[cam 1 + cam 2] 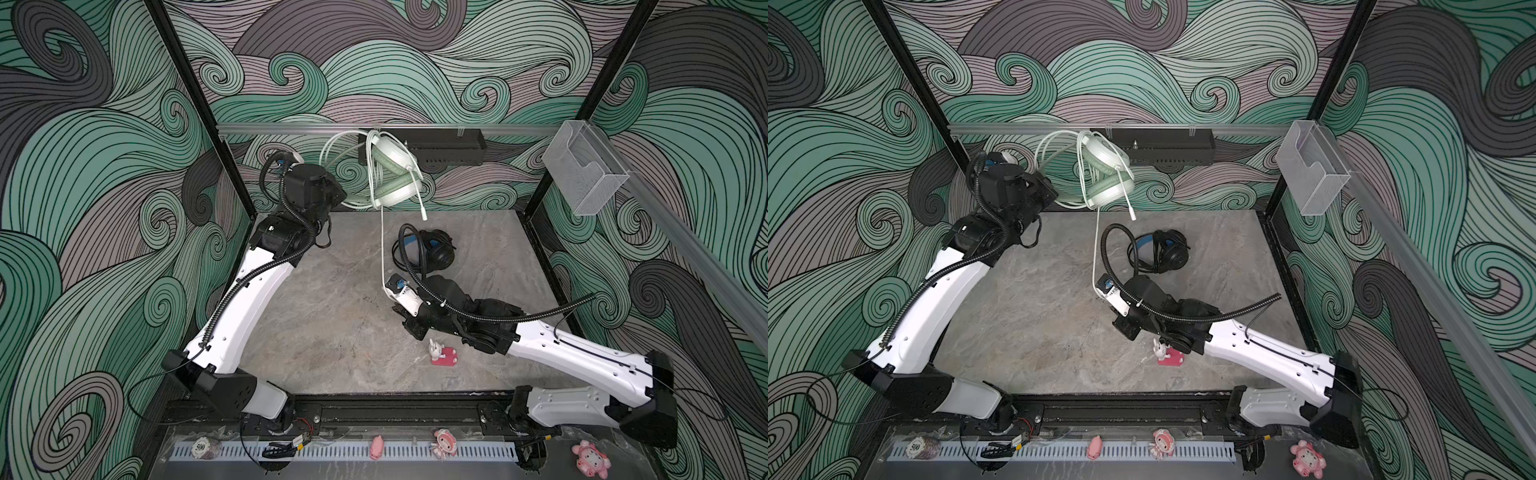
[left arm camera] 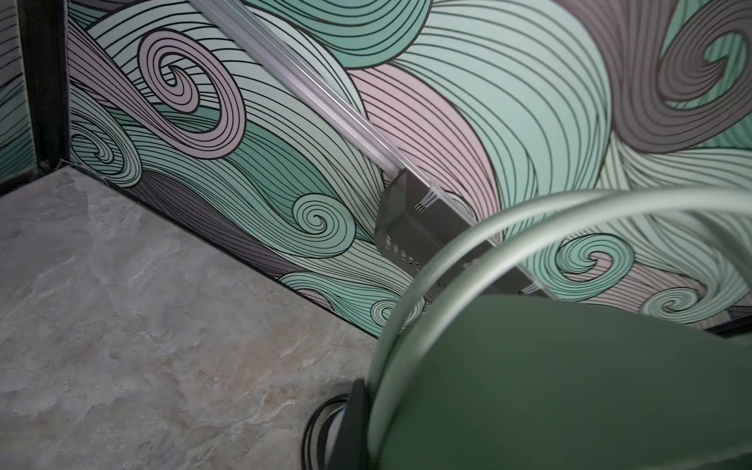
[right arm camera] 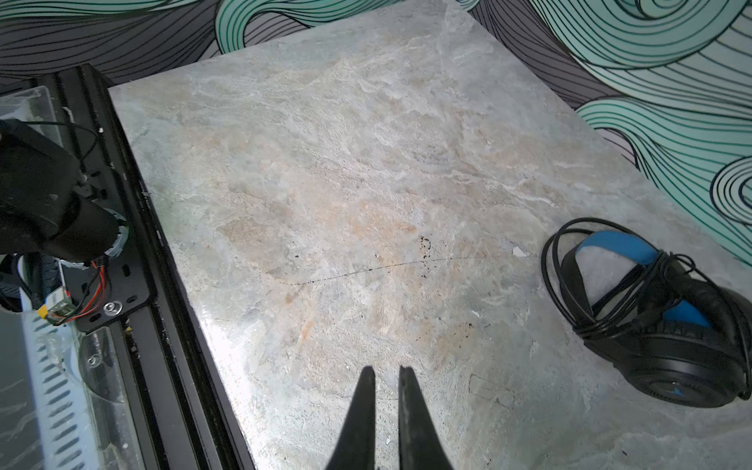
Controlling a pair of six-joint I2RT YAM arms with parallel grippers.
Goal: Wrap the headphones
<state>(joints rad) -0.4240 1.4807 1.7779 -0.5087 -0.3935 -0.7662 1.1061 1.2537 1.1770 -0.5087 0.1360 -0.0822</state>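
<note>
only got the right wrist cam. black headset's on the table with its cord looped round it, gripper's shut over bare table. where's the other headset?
Observer: The mint-green headset is up in the air at the far side, at the end of the left arm.
Operator: cord wrapped?
Observer: Not fully. One strand of its whitish cable drops straight down to the right arm's wrist.
Operator: rest of it?
Observer: It hangs in loose loops beside the headset, on the left arm's side.
</note>
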